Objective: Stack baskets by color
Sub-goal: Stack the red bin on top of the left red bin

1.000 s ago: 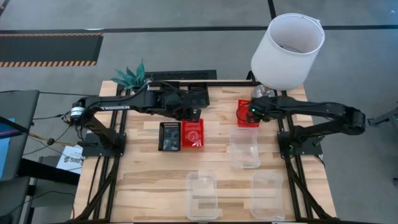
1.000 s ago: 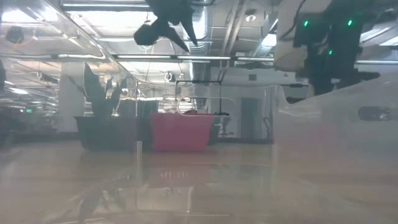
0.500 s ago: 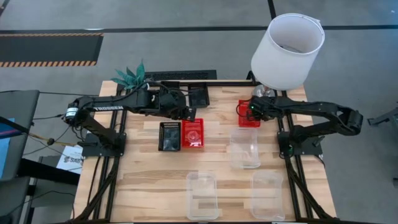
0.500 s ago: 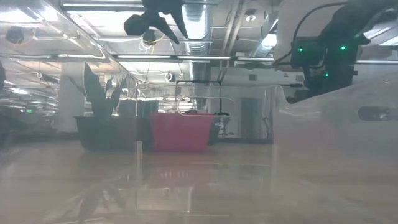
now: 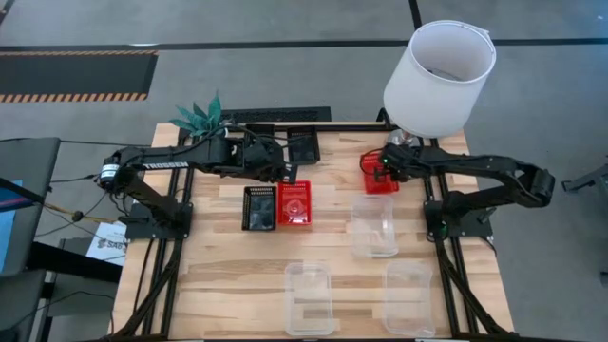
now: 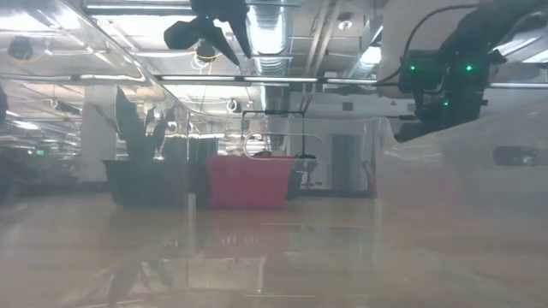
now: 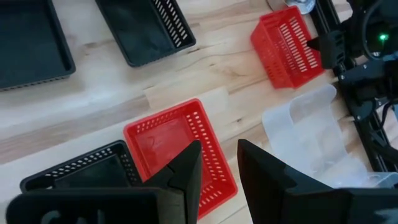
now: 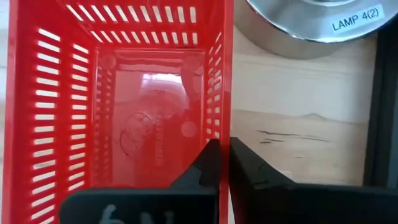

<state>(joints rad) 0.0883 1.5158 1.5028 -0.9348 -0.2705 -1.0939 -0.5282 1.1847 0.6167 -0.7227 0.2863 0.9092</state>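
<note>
A red basket (image 5: 372,183) stands at the far right beside the lamp's base (image 8: 311,25), and my right gripper (image 5: 382,171) is shut on its wall. Mid-table, a second red basket (image 5: 294,203) sits side by side with a black basket (image 5: 259,208). My left gripper (image 7: 217,149) hovers above that pair, open, with nothing between its fingers. Another black basket (image 5: 304,147) rests farther back. Three clear baskets (image 5: 373,225), (image 5: 309,296), (image 5: 408,296) stand on the near half of the table. My right gripper pinches the red basket's long wall on the lamp side (image 8: 225,118), one finger (image 8: 208,163) inside the basket and the other finger (image 8: 252,169) outside. The fingers come steeply from above. The basket sits level with its bottom on the table.
A white lampshade (image 5: 439,76) looms over the far right corner, close to my right arm. A small plant (image 5: 198,116) stands at the far left. A flat black tray (image 7: 31,43) lies behind the far black basket. Bare wood shows at the near left.
My right gripper has come down onto the red basket at the far right, shifting slightly toward the table's back; the basket has stayed in place. My left gripper has drawn back a little toward the table's left and upward.
</note>
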